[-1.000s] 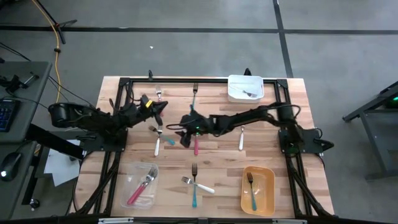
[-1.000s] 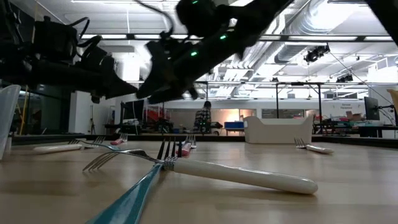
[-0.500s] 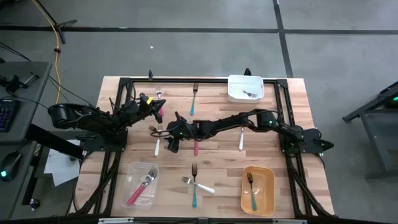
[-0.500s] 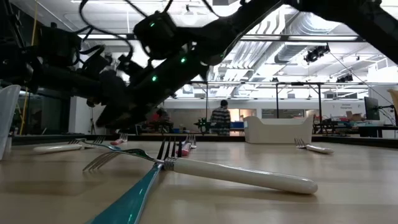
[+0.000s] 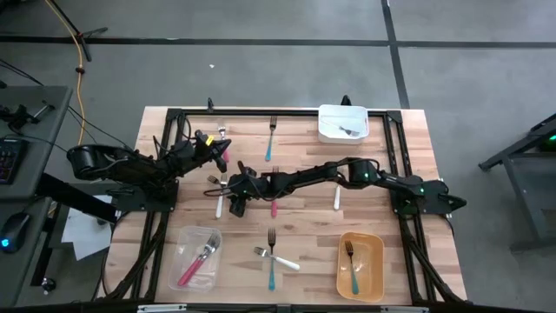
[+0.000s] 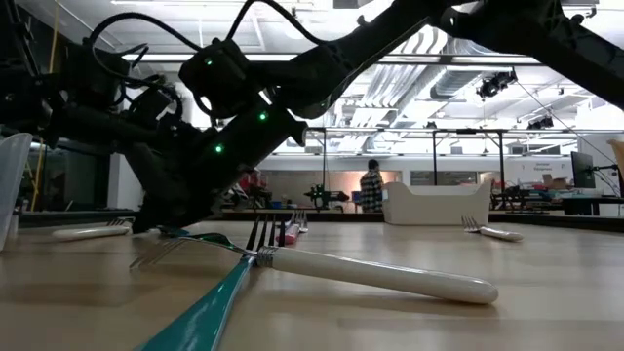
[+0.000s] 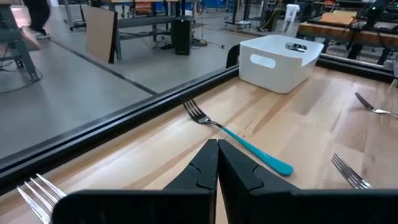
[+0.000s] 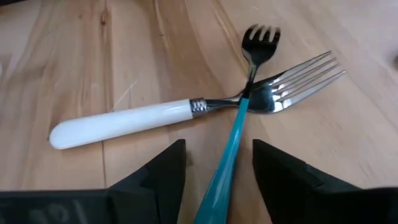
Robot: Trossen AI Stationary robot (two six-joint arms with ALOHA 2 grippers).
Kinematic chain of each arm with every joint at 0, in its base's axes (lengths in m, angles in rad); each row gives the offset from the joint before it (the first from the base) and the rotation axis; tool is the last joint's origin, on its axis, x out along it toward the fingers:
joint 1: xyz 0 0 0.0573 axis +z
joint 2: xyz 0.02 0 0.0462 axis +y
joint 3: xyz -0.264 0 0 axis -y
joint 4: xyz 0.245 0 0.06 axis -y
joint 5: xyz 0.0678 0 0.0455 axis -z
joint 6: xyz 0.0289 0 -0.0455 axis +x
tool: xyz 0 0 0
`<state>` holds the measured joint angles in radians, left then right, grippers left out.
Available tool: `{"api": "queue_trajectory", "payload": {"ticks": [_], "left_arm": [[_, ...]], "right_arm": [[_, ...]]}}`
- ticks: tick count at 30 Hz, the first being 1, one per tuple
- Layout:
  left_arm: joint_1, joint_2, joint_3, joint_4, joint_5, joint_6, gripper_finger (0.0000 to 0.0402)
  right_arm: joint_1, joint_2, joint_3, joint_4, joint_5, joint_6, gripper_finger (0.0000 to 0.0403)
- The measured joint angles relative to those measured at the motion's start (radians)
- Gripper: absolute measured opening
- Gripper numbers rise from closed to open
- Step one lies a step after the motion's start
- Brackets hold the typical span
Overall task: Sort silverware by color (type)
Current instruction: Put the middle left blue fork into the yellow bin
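Observation:
A teal-handled fork (image 8: 231,144) and a white-handled fork (image 8: 124,121) lie crossed at their necks on the table's left middle. The white handle also shows in the high view (image 5: 219,205). My right gripper (image 8: 219,149) reaches across to them (image 5: 234,196). It is open and low over the table (image 6: 164,220), with one finger on each side of the teal handle. My left gripper (image 7: 217,148) is shut and empty. It hovers near the far left (image 5: 221,151) over a pink-handled fork (image 5: 224,155).
Another teal fork (image 5: 271,139) lies at the far middle. A pink fork (image 5: 274,208) and a white fork (image 5: 337,196) lie under my right arm. A crossed white and teal pair (image 5: 274,260) lies near the front. A white bin (image 5: 323,130), a yellow bin (image 5: 375,261) and a clear container (image 5: 184,242) hold utensils.
My right gripper has gone toward the table's left edge and down. It now stands over the crossed teal and white forks. A person has walked across the room behind the table.

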<state>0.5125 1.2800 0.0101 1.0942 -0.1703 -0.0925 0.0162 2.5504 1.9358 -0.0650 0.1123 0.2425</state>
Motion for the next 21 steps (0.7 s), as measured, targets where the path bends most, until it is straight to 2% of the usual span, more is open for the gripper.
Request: {"api": "queue_trajectory", "payload": {"ticks": [9,11,17,21], "left_arm": [[0.0,0.0,0.0,-0.024,0.0,0.0,0.0],[0.0,0.0,0.0,-0.023,0.0,0.0,0.0],[0.0,0.0,0.0,-0.022,0.0,0.0,0.0],[0.0,0.0,0.0,-0.021,0.0,-0.008,0.0]], "right_arm": [[-0.009,-0.002,0.001,-0.044,0.01,0.023,0.0039],[-0.01,-0.003,0.007,-0.06,0.009,0.023,0.0021],[-0.011,0.003,0.098,-0.225,-0.008,-0.007,0.0028],[-0.019,0.006,0.201,-0.435,-0.015,-0.04,0.004]]}}
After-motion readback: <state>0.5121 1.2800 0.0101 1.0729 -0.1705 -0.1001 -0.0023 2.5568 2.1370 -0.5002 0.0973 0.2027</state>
